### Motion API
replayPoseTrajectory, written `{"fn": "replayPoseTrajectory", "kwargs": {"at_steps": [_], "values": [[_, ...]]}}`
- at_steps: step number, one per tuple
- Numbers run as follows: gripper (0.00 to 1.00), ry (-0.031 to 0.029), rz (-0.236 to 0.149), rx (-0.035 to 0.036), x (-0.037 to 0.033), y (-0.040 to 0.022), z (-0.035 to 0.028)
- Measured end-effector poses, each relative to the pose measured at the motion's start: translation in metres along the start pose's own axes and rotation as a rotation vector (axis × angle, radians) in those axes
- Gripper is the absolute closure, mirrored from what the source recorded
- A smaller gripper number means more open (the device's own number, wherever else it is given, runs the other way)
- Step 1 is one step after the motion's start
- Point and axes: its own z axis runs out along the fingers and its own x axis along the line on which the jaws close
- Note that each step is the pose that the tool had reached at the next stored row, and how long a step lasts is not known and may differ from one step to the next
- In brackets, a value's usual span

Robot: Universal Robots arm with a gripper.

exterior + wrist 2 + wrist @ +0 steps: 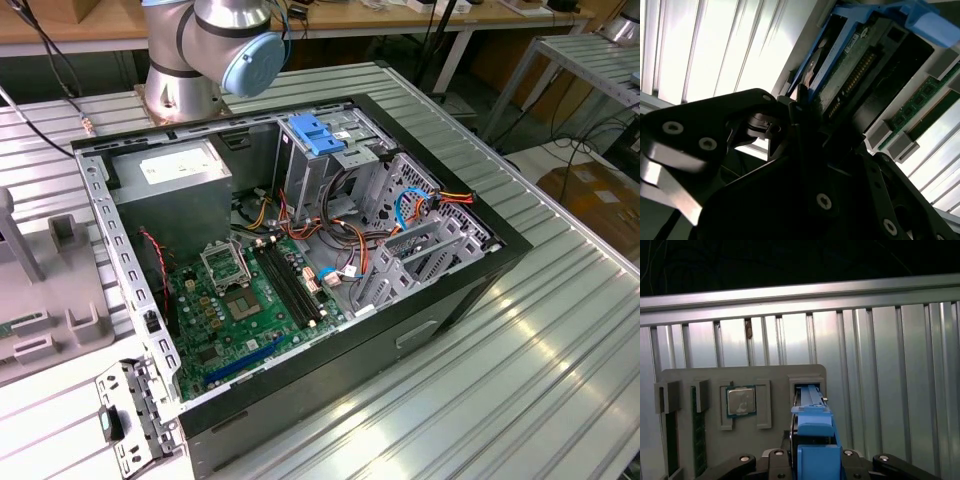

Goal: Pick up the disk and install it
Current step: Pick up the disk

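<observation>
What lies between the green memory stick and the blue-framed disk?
A square silver processor chip sits in its own pocket of the grey holder, between the memory stick and the disk, in the first wrist view.

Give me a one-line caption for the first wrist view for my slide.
Gripper at the blue-framed disk, over a grey tray holding a processor chip and a memory stick.

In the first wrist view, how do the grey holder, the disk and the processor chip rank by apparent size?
1. grey holder
2. disk, though nearness to the camera enlarges it
3. processor chip
</observation>
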Motion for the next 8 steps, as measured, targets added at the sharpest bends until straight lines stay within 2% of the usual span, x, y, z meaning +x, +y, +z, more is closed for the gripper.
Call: {"fn": "replayPoseTrajectory", "kwargs": {"at_steps": [8], "values": [[0.64,-0.0001,0.000,0.0001,-0.0003,-0.0001,-0.0066]]}}
